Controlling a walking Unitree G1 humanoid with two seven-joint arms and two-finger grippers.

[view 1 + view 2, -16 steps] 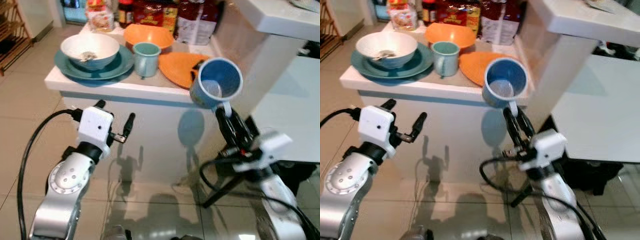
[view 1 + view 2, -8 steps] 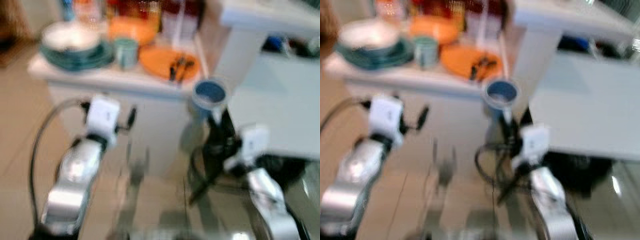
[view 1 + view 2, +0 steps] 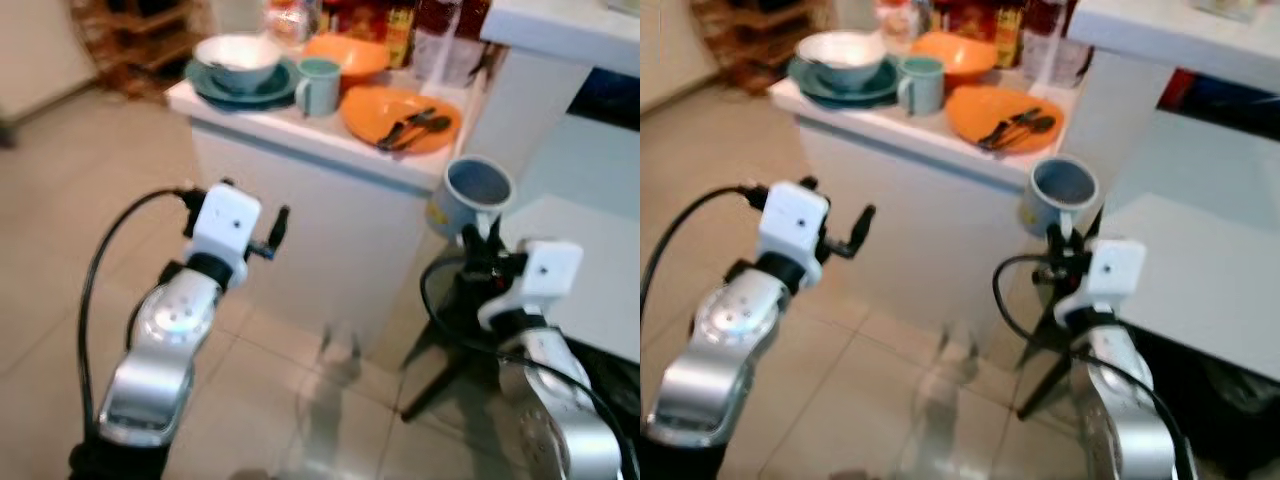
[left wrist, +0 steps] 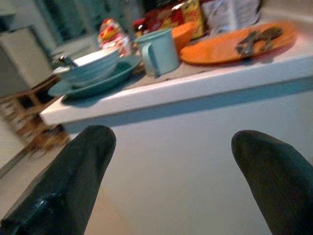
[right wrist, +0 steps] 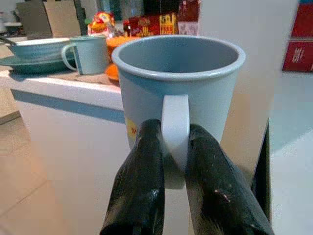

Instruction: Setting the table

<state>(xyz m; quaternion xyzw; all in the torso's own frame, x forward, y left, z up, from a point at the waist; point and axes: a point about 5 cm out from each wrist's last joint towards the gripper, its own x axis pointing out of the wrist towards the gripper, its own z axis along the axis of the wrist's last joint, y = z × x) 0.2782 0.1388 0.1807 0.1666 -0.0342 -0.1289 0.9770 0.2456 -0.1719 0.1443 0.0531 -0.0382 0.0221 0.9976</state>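
My right gripper (image 5: 174, 133) is shut on the handle of a blue mug (image 3: 478, 188), held upright in front of the white counter's (image 3: 300, 128) right end. On the counter sit a white bowl (image 3: 237, 58) on stacked teal plates, a pale green mug (image 3: 318, 86), an orange bowl (image 3: 346, 54), and an orange plate (image 3: 400, 116) with dark cutlery on it. My left gripper (image 3: 256, 206) is open with nothing in it, below and in front of the counter's face. A white table (image 3: 1200, 272) lies to the right, beside the held mug.
Bottles and food packets (image 3: 400, 18) line the back of the counter. A white pillar (image 3: 520, 100) with a higher shelf stands between counter and table. A wooden rack (image 3: 140, 25) is at the far left. Tiled floor (image 3: 60, 220) spreads on the left.
The whole view has swung and pulled back, with blur in between. The counter now sits farther off and to the right. The blue mug, still gripped, now stands upright and lower.
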